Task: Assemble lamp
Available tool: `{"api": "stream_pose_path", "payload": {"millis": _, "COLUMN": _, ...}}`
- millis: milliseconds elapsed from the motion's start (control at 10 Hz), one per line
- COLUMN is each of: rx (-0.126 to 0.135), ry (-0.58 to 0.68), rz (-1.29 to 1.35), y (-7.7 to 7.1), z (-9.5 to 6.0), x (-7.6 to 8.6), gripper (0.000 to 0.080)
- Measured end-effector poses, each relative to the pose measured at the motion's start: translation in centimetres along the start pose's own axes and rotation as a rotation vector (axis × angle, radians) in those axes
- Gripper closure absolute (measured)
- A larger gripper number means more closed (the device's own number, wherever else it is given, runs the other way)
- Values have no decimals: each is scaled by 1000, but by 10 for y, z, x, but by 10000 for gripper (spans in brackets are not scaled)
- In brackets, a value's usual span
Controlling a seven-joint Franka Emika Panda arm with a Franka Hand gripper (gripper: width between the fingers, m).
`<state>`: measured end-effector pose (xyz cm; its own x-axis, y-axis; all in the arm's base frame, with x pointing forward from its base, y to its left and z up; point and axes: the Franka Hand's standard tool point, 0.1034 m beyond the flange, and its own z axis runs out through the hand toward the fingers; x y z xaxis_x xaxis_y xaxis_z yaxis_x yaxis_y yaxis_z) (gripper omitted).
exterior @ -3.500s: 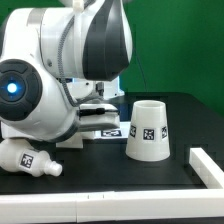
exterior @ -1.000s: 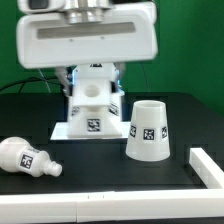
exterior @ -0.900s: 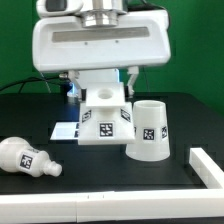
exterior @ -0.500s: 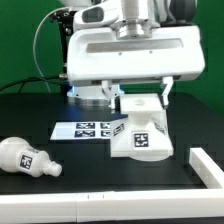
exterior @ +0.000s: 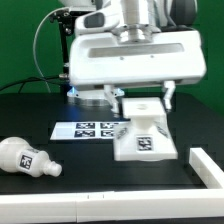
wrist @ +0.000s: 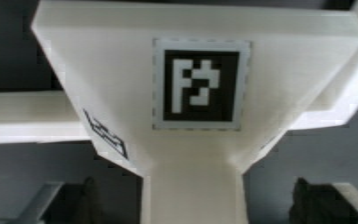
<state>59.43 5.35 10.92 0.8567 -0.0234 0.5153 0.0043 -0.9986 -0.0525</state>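
My gripper (exterior: 144,98) has its fingers around the white lamp base (exterior: 145,135) and holds it tilted, its tag facing the camera, at the exterior view's right of the middle. In the wrist view the base (wrist: 194,90) fills the picture, with a dark finger (wrist: 64,200) low on each side of it and the base's narrow stem (wrist: 194,200) between them. The base hides the cup-shaped shade. The bulb (exterior: 25,158) lies on its side at the front on the exterior view's left, apart from the gripper.
The marker board (exterior: 85,130) lies flat on the black table to the exterior view's left of the base. A white bracket (exterior: 207,165) stands at the front on the exterior view's right. A white ledge (exterior: 60,210) runs along the front.
The gripper has carried the base from above the marker board toward the exterior view's right, until it covers the shade. The bulb has not moved.
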Motion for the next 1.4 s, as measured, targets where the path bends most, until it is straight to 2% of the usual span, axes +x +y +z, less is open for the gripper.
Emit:
{"api": "stream_pose_path", "payload": {"millis": 100, "rx": 13, "ry": -2, "rz": 4, "y": -18, "z": 9, "x": 7, "gripper": 269}}
{"api": "stream_pose_path", "payload": {"millis": 200, "rx": 23, "ry": -8, "rz": 11, "y": -30, "z": 19, "x": 15, "gripper": 269}}
{"api": "stream_pose_path", "payload": {"millis": 300, "rx": 28, "ry": -11, "rz": 11, "y": -36, "z": 24, "x": 17, "gripper": 269}}
{"api": "stream_pose_path", "payload": {"millis": 800, "rx": 20, "ry": -24, "rz": -6, "y": -31, "z": 25, "x": 9, "gripper": 269}}
{"api": "stream_pose_path", "payload": {"millis": 900, "rx": 18, "ry": -26, "rz": 2, "y": -33, "z": 28, "x": 6, "gripper": 269}}
{"api": "stream_pose_path", "payload": {"millis": 1100, "rx": 6, "ry": -36, "rz": 13, "y": -21, "z": 41, "x": 1, "gripper": 269}}
{"api": "stream_pose_path", "payload": {"millis": 1300, "rx": 12, "ry": -47, "rz": 23, "y": -36, "z": 52, "x": -9, "gripper": 269}}
{"api": "stream_pose_path", "payload": {"millis": 1400, "rx": 6, "ry": -32, "rz": 16, "y": -33, "z": 55, "x": -11, "gripper": 269}}
